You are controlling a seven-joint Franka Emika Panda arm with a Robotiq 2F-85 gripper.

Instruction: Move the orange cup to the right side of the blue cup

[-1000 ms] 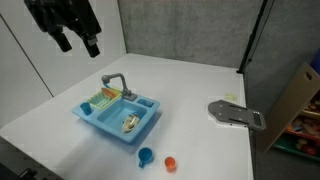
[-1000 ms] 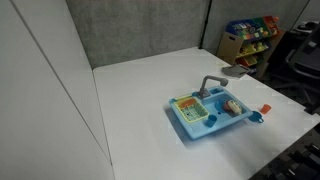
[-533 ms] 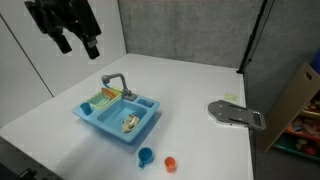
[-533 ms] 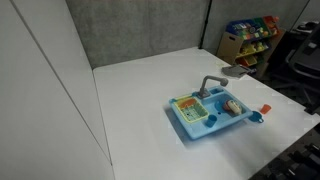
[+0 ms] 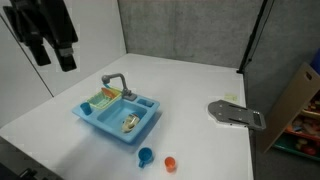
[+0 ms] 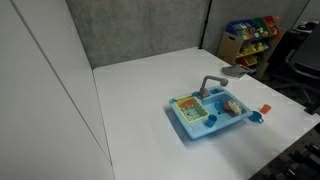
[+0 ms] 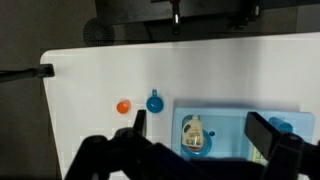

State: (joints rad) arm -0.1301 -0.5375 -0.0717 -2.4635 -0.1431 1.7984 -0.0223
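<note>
Pincer (image 5: 55,60) hangs high over the worktop (image 5: 190,85), well apart from everything on it. In the wrist view its two fingers (image 7: 262,133) stand wide apart with nothing between them, so you're holding nothing.

Orange cup (image 5: 170,162) sits on the worktop near the front edge, just beside the blue cup (image 5: 145,156) with a small gap showing, not touching; both are upright. In that exterior view the orange one is on the side away from your pincer; in the wrist view orange cup (image 7: 123,106) shows at picture-left of blue cup (image 7: 155,102). Both cups are close to one short end of the toy sink (image 5: 118,118), blue nearer to it.

Sink stands flat mid-worktop; grey faucet (image 5: 115,80) rises at its back edge. The basin holds a yellowish toy item (image 5: 130,123), too small to tell what; the neighbouring compartment has a green-and-orange rack (image 5: 100,98).

Grey flat object (image 5: 237,114) lies well apart from the sink, near the worktop's side edge; can't tell what it is. In an exterior view a shelf of coloured toys (image 6: 250,40) stands beyond the worktop; your pincer isn't in that view.
</note>
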